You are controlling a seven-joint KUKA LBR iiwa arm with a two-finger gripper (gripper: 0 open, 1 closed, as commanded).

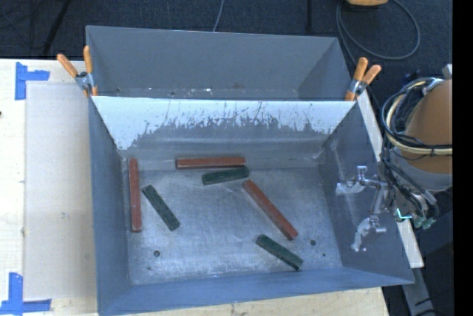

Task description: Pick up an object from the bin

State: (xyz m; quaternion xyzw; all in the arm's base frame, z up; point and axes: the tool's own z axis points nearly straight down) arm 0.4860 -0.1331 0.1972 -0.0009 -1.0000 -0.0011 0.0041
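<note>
My gripper point(360, 207) hangs over the bin's right sloping wall, open, with nothing between its fingers. Nearest to it on the bin floor is a dark green bar point(279, 252), lying at the front right, to the gripper's left and apart from it. A red-brown bar point(270, 209) lies slantwise just behind that one, toward the middle.
Further left lie a red-brown bar point(211, 162) and a dark green bar point(225, 176) near the back wall. Along the left wall a red-brown bar point(134, 195) lies with a dark green bar point(160, 207) beside it. The arm reaches in over the right rim.
</note>
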